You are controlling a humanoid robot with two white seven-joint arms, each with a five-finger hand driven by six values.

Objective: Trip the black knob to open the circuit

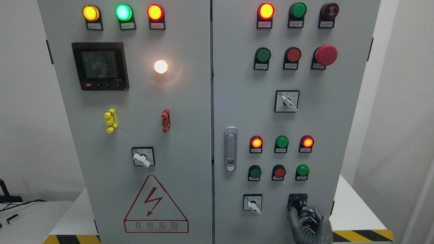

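Right at the bottom, my right hand (307, 222) reaches up, its fingers (294, 214) pinching the black knob (298, 202) just above them on the grey cabinet (237, 101).

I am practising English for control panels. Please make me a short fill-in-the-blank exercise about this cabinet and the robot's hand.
1. The right hand reaches the black knob from ____.
2. The emergency stop button is coloured ____.
3. The warning triangle sits on the ____ door.
4. The door handle stands ____ of the black knob.

Missing words: below; red; left; left
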